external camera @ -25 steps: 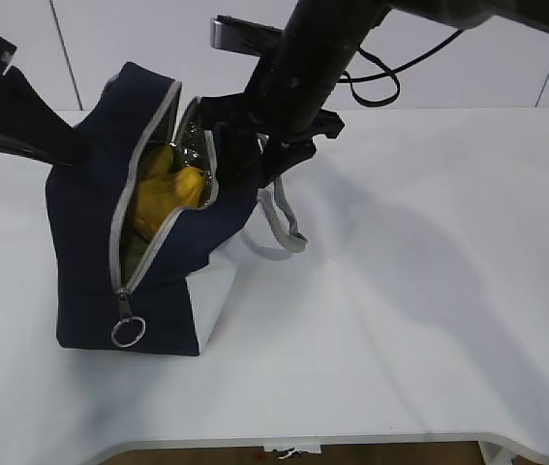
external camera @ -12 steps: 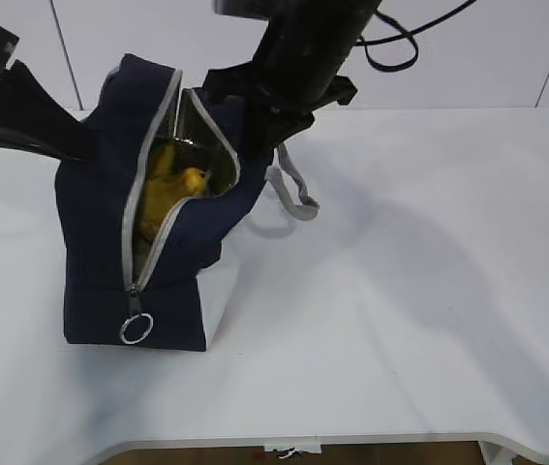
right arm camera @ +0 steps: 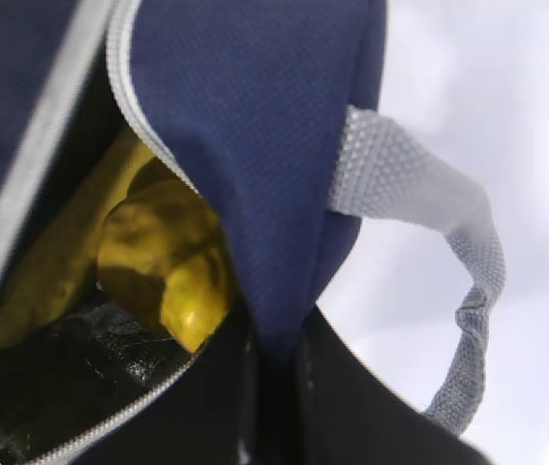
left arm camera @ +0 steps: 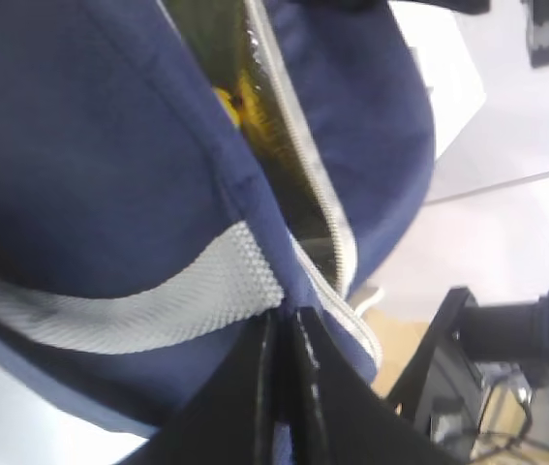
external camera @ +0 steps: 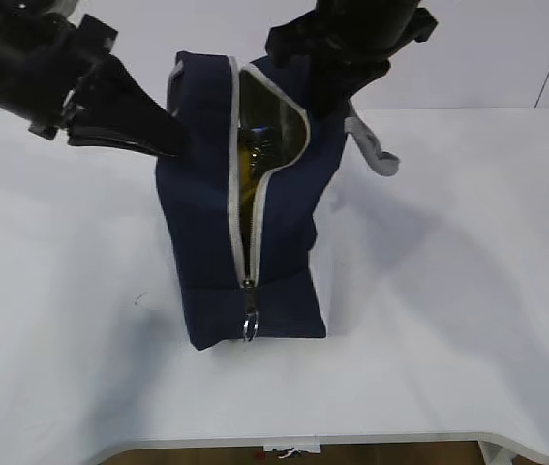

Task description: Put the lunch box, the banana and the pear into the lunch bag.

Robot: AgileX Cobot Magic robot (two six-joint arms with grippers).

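Observation:
The navy lunch bag (external camera: 206, 223) stands upright on the white table, its grey zipper partly open at the top, the ring pull (external camera: 250, 327) low on the near end. My left gripper (external camera: 163, 145) is shut on the bag's left top fabric; in the left wrist view (left arm camera: 284, 325) it pinches the cloth beside a grey handle (left arm camera: 158, 300). My right gripper (external camera: 327, 97) is shut on the bag's right top edge (right arm camera: 274, 358). Yellow fruit shows inside: the pear (right arm camera: 167, 262) and the banana (right arm camera: 56, 262). The lunch box is hidden.
The white table (external camera: 448, 291) spreads out to the right and front of the bag. A grey handle loop (external camera: 371, 145) hangs off the bag's right side. The table's front edge (external camera: 351, 441) runs along the bottom.
Both grippers have lifted and pulled the bag to the right. It now stands straighter, and its opening has narrowed so less fruit shows.

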